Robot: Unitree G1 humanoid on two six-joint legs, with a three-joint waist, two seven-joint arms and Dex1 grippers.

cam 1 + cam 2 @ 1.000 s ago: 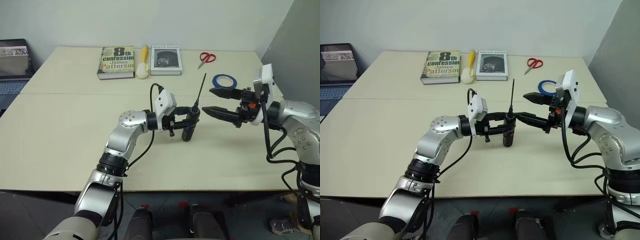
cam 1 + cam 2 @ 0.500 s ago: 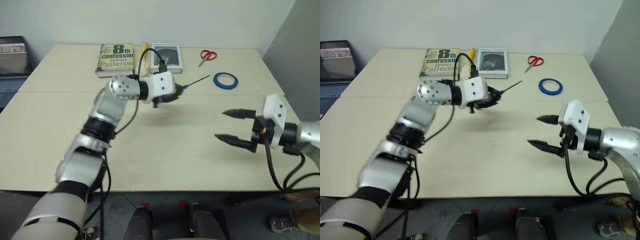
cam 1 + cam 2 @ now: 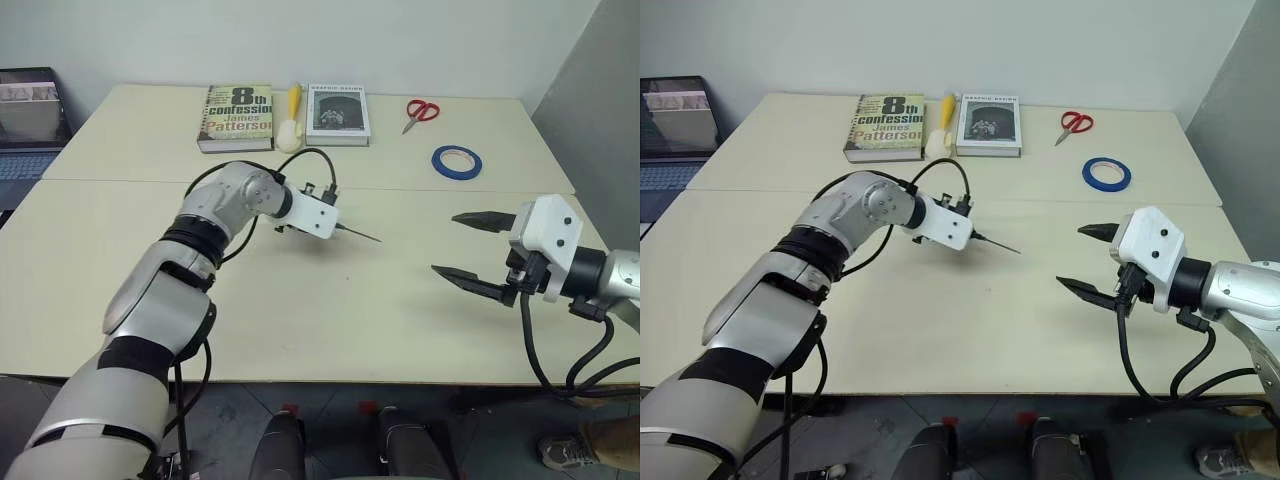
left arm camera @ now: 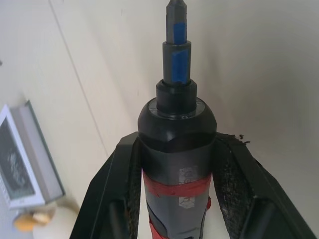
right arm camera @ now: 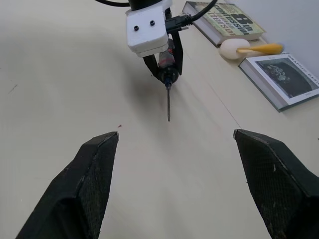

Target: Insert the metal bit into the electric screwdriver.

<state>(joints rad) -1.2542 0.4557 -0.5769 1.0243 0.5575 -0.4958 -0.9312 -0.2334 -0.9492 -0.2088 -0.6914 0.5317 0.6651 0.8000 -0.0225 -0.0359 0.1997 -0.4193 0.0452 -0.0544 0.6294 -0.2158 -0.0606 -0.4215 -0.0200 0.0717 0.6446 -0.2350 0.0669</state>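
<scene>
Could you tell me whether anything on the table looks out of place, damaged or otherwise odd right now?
Nothing stands out. The metal bit sits straight in the tip of the electric screwdriver, which the left pincer grips squarely. The right pincer is open and holds nothing. The books, scissors and tape roll lie tidily, undamaged.

Office-like room, pale table (image 3: 120, 300), books (image 3: 236, 117) (two), laptop (image 3: 25, 110), tape roll (image 3: 456, 161)

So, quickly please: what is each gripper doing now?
Left gripper: shut on the electric screwdriver, metal bit in its tip.
Right gripper: open, empty.
</scene>
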